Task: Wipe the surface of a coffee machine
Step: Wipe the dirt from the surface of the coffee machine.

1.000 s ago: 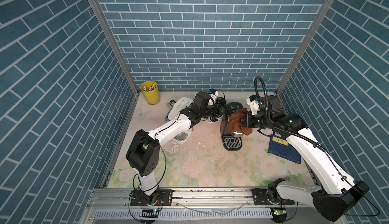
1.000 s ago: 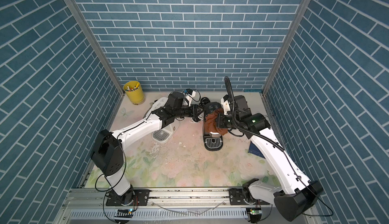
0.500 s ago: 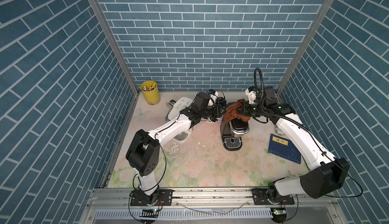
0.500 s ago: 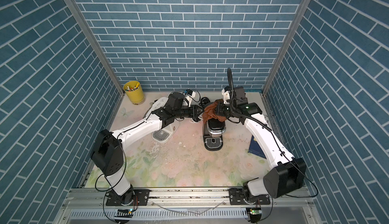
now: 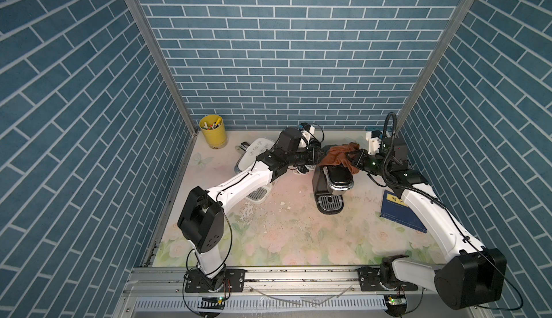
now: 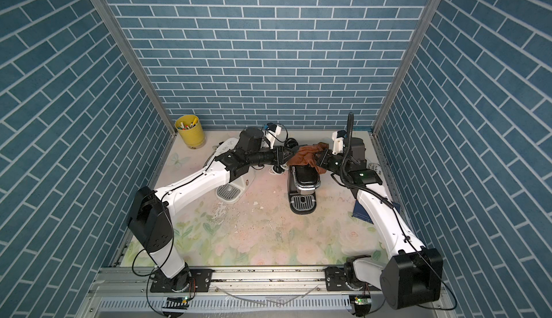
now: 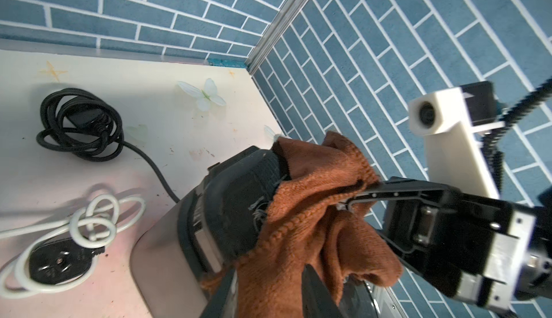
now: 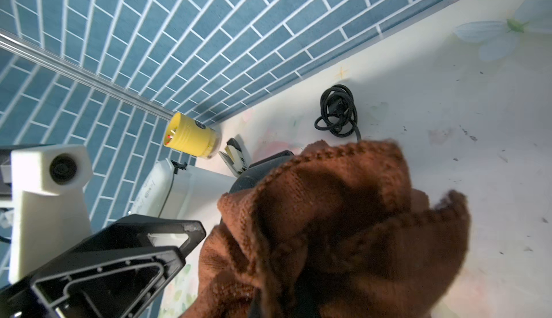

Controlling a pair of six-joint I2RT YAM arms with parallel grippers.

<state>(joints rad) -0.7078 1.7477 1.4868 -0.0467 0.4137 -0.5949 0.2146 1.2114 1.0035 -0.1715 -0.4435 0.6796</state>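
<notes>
The black coffee machine (image 5: 334, 179) stands upright toward the back of the table (image 5: 298, 236), between the two arms. In both top views a brown cloth (image 5: 337, 158) lies bunched over the machine's rear top. The right gripper (image 5: 356, 160) sits at the cloth's right edge, just above the machine's lid, with its jaws clamped on a fold. The left gripper (image 5: 319, 154) meets the cloth from the opposite side. In the left wrist view its fingers (image 7: 313, 289) stand apart with cloth between them. Whether they pinch the cloth or the machine beneath cannot be told.
</notes>
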